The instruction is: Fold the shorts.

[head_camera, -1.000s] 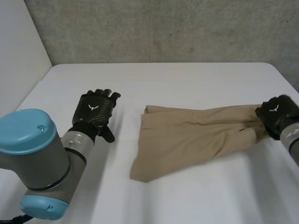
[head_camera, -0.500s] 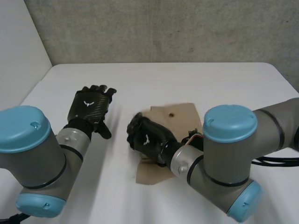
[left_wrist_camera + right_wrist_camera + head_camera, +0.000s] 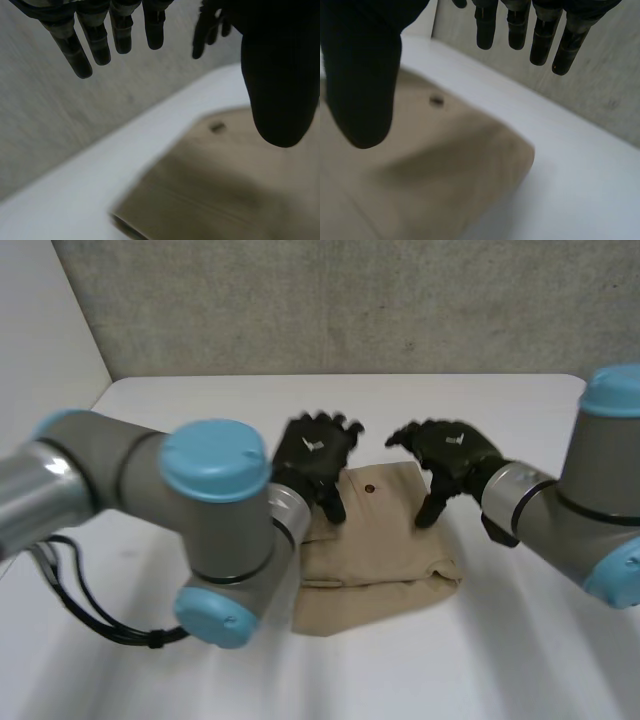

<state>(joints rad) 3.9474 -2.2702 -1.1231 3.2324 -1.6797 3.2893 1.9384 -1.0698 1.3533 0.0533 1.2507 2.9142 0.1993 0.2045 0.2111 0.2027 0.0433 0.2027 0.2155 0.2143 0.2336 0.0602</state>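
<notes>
The tan shorts (image 3: 380,550) lie folded into a compact stack at the middle of the white table (image 3: 150,440), a dark button showing near the far edge. My left hand (image 3: 313,452) hovers over the stack's far left corner, fingers straight and empty. My right hand (image 3: 447,452) hovers over the far right corner, also open and empty. In the left wrist view the shorts (image 3: 225,190) lie under the left hand (image 3: 272,75), with the right hand's fingers (image 3: 205,27) beyond. The right wrist view shows the shorts (image 3: 430,170) below the open right hand (image 3: 362,70).
A grey concrete wall (image 3: 330,300) runs behind the table's far edge. A pale wall (image 3: 40,350) stands on the left. My left arm's big joints (image 3: 215,540) sit just left of the shorts, my right arm's (image 3: 600,500) at the right.
The right hand carried the shorts' right end over to the left, folding them, then let go and lifted to the far right corner. The left hand swung right to the stack's far left corner.
</notes>
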